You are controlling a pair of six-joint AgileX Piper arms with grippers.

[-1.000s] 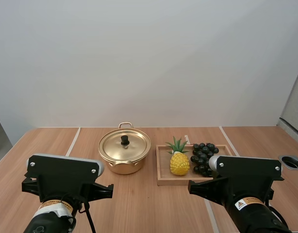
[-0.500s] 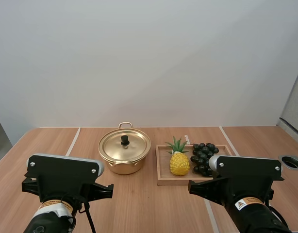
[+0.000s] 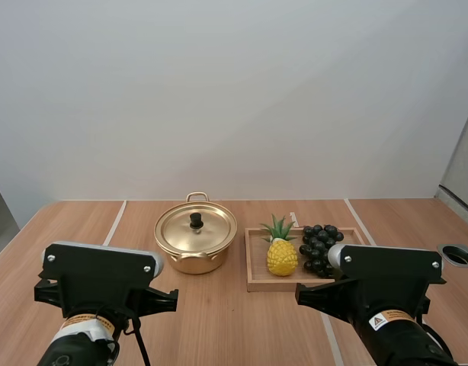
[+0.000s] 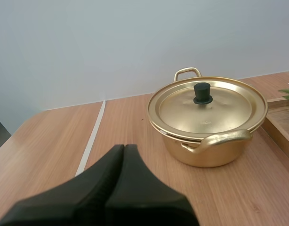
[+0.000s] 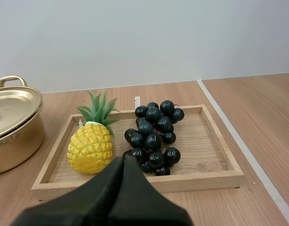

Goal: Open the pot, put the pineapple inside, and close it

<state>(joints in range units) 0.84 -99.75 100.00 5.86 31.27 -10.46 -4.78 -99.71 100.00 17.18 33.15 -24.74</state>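
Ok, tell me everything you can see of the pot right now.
The pot is shiny gold-coloured metal, round and shallow, with a loop handle on the far side and another on the near side. Its lid, of the same metal, sits closed and level, with a black knob at its centre. It stands upright on the wooden table, close to the left of the tray, seemingly not touching it. Nothing else touches it.

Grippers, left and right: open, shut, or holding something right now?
Left gripper: shut, holding nothing, short of the lidded round gold metal pot.
Right gripper: shut, holding nothing, short of the yellow pineapple on the wooden tray.
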